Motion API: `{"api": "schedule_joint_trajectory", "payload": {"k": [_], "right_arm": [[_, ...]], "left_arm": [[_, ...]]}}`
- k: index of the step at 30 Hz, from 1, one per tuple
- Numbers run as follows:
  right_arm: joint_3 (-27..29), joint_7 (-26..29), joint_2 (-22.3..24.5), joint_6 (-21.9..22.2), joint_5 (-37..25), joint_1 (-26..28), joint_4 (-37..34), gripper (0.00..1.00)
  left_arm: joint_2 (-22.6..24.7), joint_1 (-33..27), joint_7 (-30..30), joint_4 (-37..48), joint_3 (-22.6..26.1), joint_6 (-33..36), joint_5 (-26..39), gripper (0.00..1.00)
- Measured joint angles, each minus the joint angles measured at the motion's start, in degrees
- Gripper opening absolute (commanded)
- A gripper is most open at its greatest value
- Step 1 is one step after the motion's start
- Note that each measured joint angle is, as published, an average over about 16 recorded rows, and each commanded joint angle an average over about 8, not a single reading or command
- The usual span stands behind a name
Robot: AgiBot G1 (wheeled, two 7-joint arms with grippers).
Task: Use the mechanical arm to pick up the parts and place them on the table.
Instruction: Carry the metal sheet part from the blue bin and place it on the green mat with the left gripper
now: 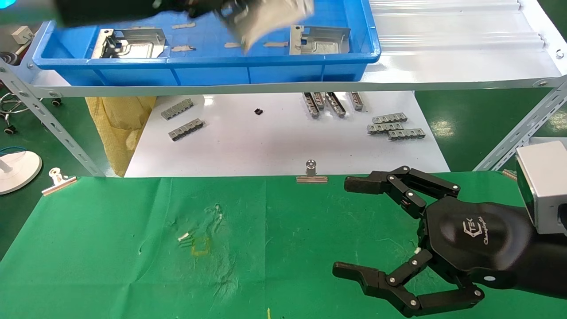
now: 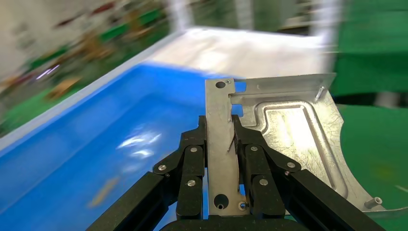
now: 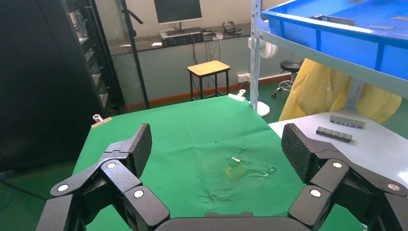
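Note:
My left gripper [image 2: 219, 127] is shut on the flat strip of a silver part [image 2: 288, 130], holding it above the blue tray [image 2: 96, 144]. In the head view this held part [image 1: 266, 17] is a blur at the top, over the tray [image 1: 212, 71]. Two more parts lie in the tray, one at its left [image 1: 130, 43] and one at its right [image 1: 319, 40]. My right gripper [image 1: 344, 226] hangs open and empty over the right side of the green table [image 1: 133, 248]. The right wrist view shows that gripper [image 3: 216, 144] spread wide above the cloth [image 3: 192, 125].
The tray stands on a metal shelf [image 1: 443, 66] above a white board [image 1: 274, 141] with several grey ridged bars [image 1: 394, 126]. Silver clips [image 1: 311, 173] pin the cloth's far edge. A faint yellow square [image 1: 200, 246] marks the cloth. Shelf struts [image 1: 48, 124] slant at both sides.

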Motion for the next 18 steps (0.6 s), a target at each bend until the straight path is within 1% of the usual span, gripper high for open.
{"api": "schedule_joint_trajectory", "payload": {"k": [4,8,12,18], "right_arm": [[0.0,0.0,0.0,0.0,0.0,0.0,0.0,1.00],[0.0,0.0,0.0,0.0,0.0,0.0,0.0,1.00],[0.0,0.0,0.0,0.0,0.0,0.0,0.0,1.00],[0.0,0.0,0.0,0.0,0.0,0.0,0.0,1.00]], "left_arm": [[-3.5,1.9,5.5,-2.7,-0.3,8.6,-2.1,0.00],[-7.2,4.6,10.7,-6.6,0.6,13.9,-4.0,0.00],[-10.8,8.1,15.1,-11.1,2.8,15.8,-5.8,0.00],[-15.3,14.1,21.5,-16.9,7.9,15.6,-6.9,0.00]]}}
